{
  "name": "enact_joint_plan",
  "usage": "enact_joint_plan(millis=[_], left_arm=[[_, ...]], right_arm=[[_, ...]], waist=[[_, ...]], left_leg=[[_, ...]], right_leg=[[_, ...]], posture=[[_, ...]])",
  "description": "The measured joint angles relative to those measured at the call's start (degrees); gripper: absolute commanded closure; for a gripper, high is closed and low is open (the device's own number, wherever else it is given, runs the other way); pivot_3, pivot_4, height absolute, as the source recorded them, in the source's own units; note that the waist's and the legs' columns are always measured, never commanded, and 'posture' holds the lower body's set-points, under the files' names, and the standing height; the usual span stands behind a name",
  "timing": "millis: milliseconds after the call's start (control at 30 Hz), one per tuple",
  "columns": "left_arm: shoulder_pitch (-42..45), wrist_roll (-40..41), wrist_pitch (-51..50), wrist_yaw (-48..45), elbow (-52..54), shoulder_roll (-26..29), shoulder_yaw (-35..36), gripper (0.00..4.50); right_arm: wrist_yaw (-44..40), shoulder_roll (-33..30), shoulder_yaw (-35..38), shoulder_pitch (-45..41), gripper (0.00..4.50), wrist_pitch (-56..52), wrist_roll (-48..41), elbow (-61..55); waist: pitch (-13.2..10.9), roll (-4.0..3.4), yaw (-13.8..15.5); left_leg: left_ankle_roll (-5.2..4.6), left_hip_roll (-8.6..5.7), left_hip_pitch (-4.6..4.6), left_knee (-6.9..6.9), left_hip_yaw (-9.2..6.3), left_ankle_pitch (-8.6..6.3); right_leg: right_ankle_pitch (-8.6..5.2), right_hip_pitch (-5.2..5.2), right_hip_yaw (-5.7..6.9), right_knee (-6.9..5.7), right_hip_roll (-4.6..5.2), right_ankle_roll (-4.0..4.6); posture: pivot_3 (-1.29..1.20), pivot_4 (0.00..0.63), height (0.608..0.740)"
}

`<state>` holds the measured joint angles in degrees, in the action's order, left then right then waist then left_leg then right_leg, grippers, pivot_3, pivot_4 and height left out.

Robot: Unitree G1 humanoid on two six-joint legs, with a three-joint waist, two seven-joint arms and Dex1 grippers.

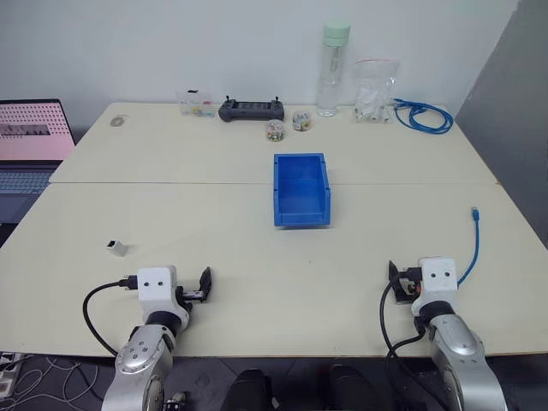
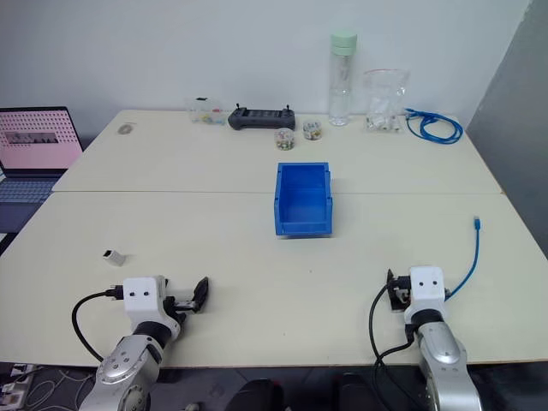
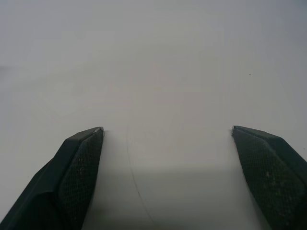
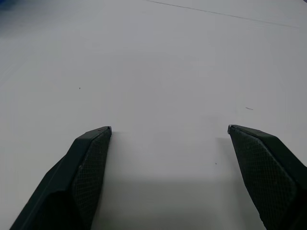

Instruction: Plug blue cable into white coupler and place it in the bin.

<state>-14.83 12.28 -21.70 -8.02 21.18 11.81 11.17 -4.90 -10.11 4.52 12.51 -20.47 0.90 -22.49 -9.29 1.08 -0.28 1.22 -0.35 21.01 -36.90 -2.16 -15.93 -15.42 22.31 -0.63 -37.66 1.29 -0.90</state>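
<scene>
The bin (image 1: 301, 190), a bright-blue open tray, stands empty at the table's middle. The white coupler (image 1: 116, 248) lies on the left side, a little beyond and left of my left gripper (image 3: 168, 134). The blue cable (image 1: 473, 248) runs along the right side, its plug end (image 1: 474, 211) pointing toward the far edge. It passes just right of my right gripper (image 4: 169, 129). Both grippers rest low over bare tabletop near the front edge, open, with nothing between their fingers.
At the far edge stand a black controller (image 1: 251, 110), a tall clear bottle (image 1: 332, 70), a plastic bag (image 1: 375, 90), small jars (image 1: 275, 130) and a coiled bundle of blue cable (image 1: 425, 117). An open laptop (image 1: 30, 141) sits off the left side.
</scene>
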Motion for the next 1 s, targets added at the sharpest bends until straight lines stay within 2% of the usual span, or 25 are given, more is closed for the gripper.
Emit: enact_joint_plan(millis=[600, 800, 867, 933, 1000], left_arm=[[-0.7, -2.2, 2.0, 2.9, 0.8, -2.5, 0.3, 0.00], [0.4, -2.1, 1.3, 0.4, 0.8, -0.3, -0.2, 0.00], [4.5, -1.2, -0.9, -3.5, 0.9, 4.2, -1.6, 0.00], [11.4, 0.3, -3.3, -7.7, 1.2, 7.8, -3.1, 0.00], [20.0, 2.7, -5.7, -13.6, 1.6, 10.6, -6.6, 0.00]], right_arm=[[1.3, 1.3, 0.9, -0.1, 0.38, 0.0, 0.0, -0.3], [1.2, -0.3, 1.1, -1.6, 0.38, -0.8, 0.2, -0.5], [1.0, -1.8, 1.9, -3.4, 0.38, -2.6, 0.1, -1.6], [1.0, -3.7, 4.7, -6.6, 0.38, -4.2, -0.1, -2.0], [0.6, -6.8, 8.5, -9.3, 0.38, -5.6, -0.7, -1.4]], waist=[[-0.5, 0.22, 0.0], [-0.9, 0.29, 0.0], [-1.1, 0.29, 0.2], [-1.1, 0.28, 0.5], [-1.1, 0.28, 0.6]], left_leg=[[0.06, 0.03, 0.07, 0.00, -0.09, -0.03], [0.06, 0.03, 0.21, -0.01, -0.18, -0.03], [0.09, 0.01, 0.58, -0.11, -0.38, 0.02], [0.13, -0.06, 1.03, -0.18, -0.46, 0.19], [0.15, -0.14, 1.09, -0.19, -0.44, 0.23]], right_leg=[[-0.02, 0.03, 0.09, 0.03, -0.01, 0.03], [-0.02, 0.10, 0.21, 0.03, -0.02, 0.02], [0.02, 0.40, 0.40, -0.03, -0.03, -0.04], [0.13, 0.80, 0.47, -0.12, -0.07, -0.14], [0.17, 0.83, 0.45, -0.18, -0.07, -0.11]], posture=[[0.00, 0.150, 0.740], [0.00, 0.150, 0.740], [0.00, 0.150, 0.740], [0.00, 0.150, 0.740], [0.00, 0.150, 0.740]])
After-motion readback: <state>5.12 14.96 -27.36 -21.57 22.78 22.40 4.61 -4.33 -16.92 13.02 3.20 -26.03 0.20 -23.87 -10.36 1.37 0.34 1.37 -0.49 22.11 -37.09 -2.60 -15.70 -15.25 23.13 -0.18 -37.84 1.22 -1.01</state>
